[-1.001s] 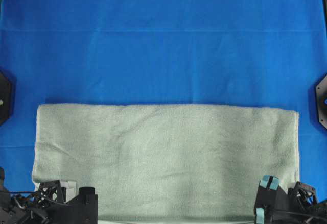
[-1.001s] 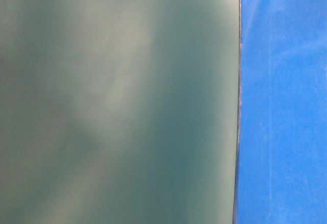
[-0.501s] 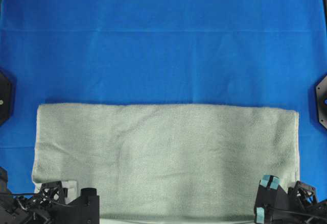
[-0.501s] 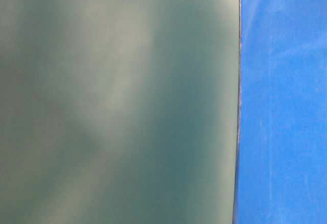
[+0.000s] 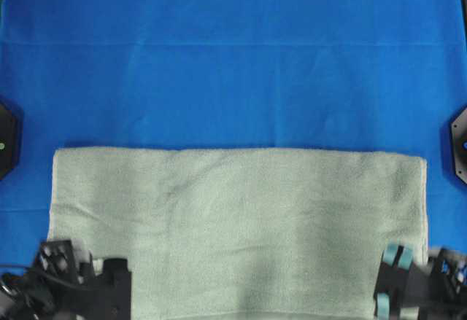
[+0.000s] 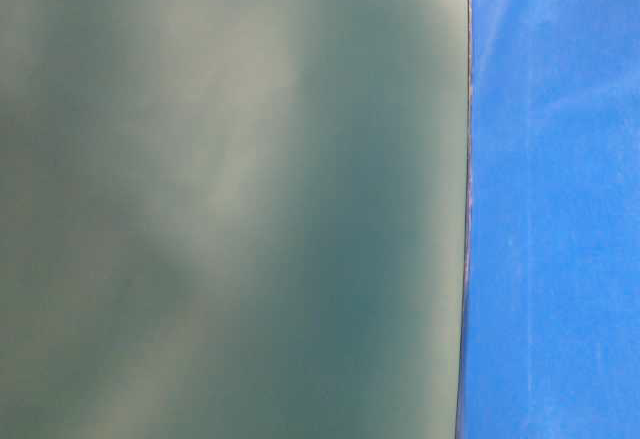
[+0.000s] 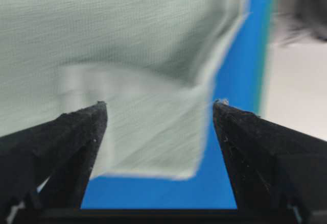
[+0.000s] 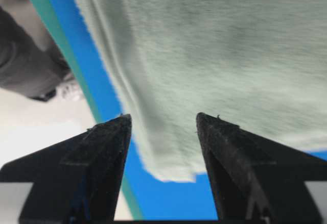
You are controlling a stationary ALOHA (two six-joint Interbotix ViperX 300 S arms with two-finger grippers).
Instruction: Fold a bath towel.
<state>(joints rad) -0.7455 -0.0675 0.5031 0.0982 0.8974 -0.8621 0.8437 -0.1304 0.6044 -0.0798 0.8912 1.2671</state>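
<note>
The bath towel is a pale sage-green rectangle lying flat on the blue table cover, across the near half of the overhead view. My left gripper is open and empty, its jaws wide apart above the towel's near left corner. My right gripper is open and empty, its jaws either side of the towel's near right corner. In the overhead view the left arm and the right arm sit at the bottom edge. The table-level view is mostly filled by a blurred green surface.
The blue cover spreads bare beyond the towel. Black fixtures stand at the left edge and the right edge. The table's near edge with a teal strip shows beside the right corner; floor lies beyond it.
Both arms have shifted at the bottom edge of the overhead view, the left one slightly left, the right one slightly right. The towel has not moved.
</note>
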